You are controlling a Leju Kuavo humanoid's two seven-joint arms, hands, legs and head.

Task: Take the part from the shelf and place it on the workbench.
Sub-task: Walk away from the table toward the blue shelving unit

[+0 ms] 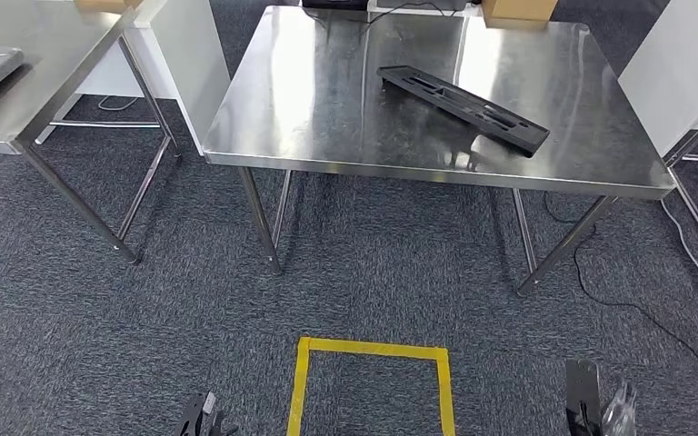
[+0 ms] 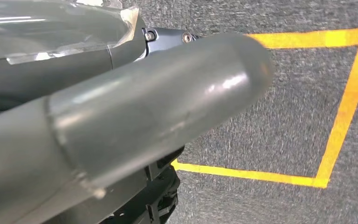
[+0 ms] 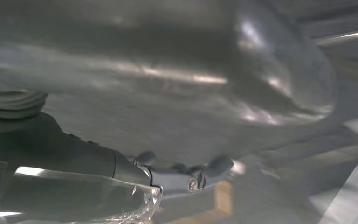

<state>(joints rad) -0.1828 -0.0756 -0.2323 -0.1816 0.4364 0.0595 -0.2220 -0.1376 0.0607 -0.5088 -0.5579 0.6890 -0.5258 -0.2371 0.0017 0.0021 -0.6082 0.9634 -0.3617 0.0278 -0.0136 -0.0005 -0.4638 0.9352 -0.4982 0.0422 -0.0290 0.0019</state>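
Head view shows the long black part already lying on the steel workbench at about one o'clock, so placing looks done (both hands hang low, fingers' state untellable), leaving only retreat.

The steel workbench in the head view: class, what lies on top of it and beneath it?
On the shiny steel workbench lies a long black slotted plastic part, with a brown cardboard box at the far edge. Beneath: grey carpet and a black cable. The tabletop hides the rest.
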